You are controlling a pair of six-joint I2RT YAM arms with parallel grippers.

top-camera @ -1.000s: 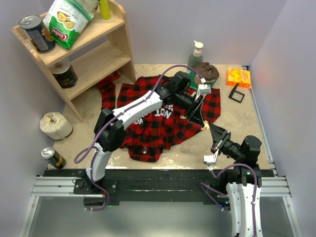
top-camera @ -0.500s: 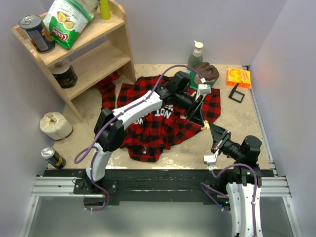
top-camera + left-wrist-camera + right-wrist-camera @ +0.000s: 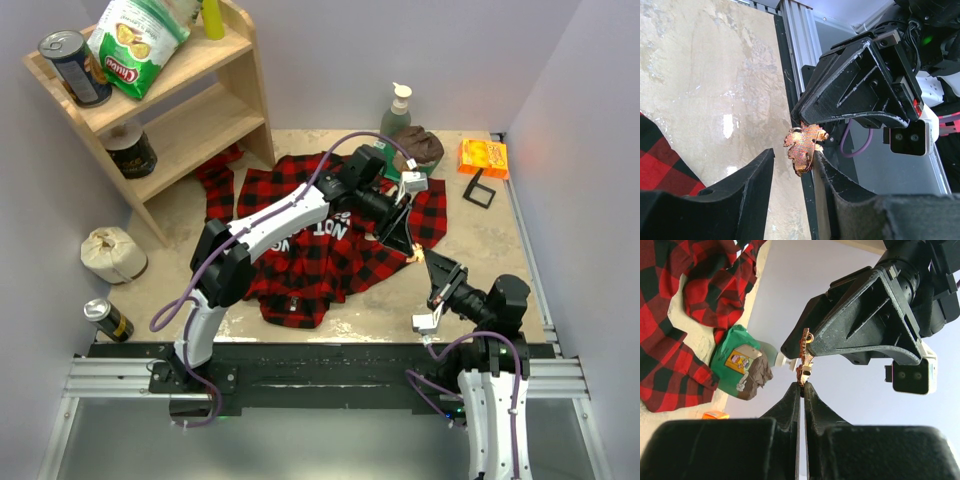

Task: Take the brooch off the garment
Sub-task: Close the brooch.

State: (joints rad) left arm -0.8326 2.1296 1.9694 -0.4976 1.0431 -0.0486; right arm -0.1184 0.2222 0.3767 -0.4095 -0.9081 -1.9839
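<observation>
Where the two arms meet, right of centre in the top view, the brooch (image 3: 417, 256) hangs in the air between the tips of the left gripper (image 3: 408, 244) and the right gripper (image 3: 425, 260). It is just off the right-hand edge of the garment (image 3: 310, 260), above bare table (image 3: 480, 250). From up there we make out only a pale speck, and we cannot tell which gripper has hold of it.

The right wrist view settles half of that. Low in the middle of the frame, the right gripper's two fingers (image 3: 790, 410) are pressed together on the lower end of the brooch. It stands edge-on above them, its upper end against the pointed tip of the left gripper. That gripper is seen side-on here, so how its jaws stand is hidden from us. Red-and-black plaid lies in the upper left of the frame, well apart from the brooch.

The left wrist view gives us what the others do not: the brooch face-on, a leaf-shaped gold-tan piece. It sits between the left gripper's fingers (image 3: 740, 190), which stand apart. It seems to touch the finger on the right of the frame, and a gap shows between it and the finger on the left. So we read the left jaws as parted around the brooch, not pinched on it. The right gripper's black tip meets the top of the leaf from the upper right. A corner of the garment shows at the lower left edge, with table between it and the brooch.
</observation>
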